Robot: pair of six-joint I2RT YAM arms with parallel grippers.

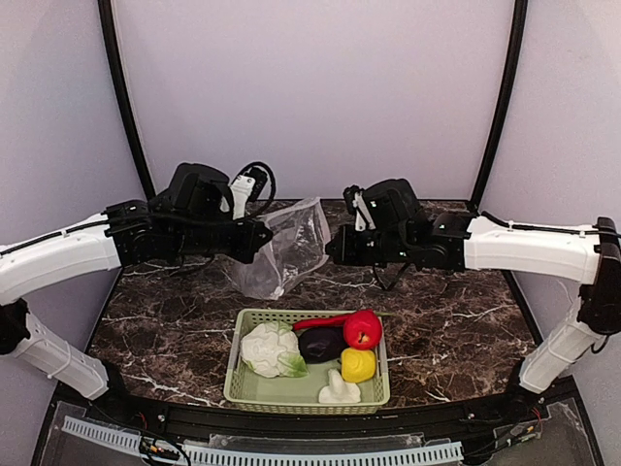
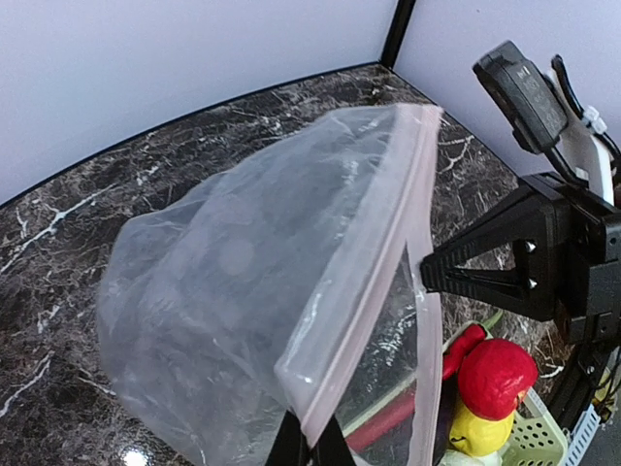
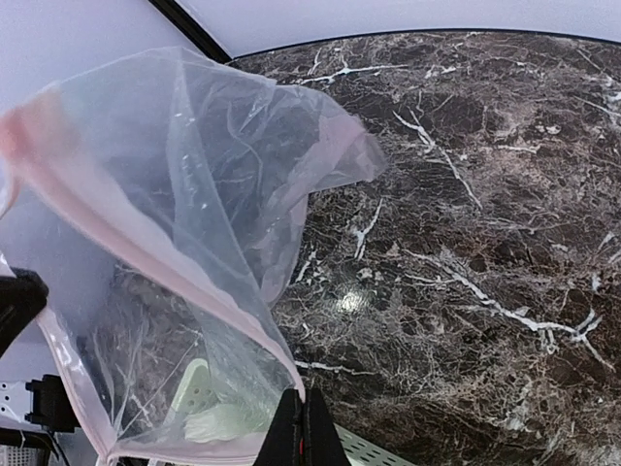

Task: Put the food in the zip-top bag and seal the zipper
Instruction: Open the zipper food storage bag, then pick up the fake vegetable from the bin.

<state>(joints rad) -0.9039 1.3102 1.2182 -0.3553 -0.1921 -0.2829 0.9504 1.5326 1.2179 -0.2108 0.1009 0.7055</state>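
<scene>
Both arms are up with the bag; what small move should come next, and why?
Probably the right pincer should let go and dip toward the green basket. Both pincers pinch the mouth of the empty zip-top bag, the left pincer on its zip strip, and every toy food, such as the red pepper, lies in the basket.

Shows clear, crinkly zip-top bag spread at far centre, mouth gaping, pinkish zipper unsealed. Shows, clustered near centre: cauliflower left, eggplant middle, red chili and red pepper farther, yellow pepper right, mushroom nearest.
</scene>
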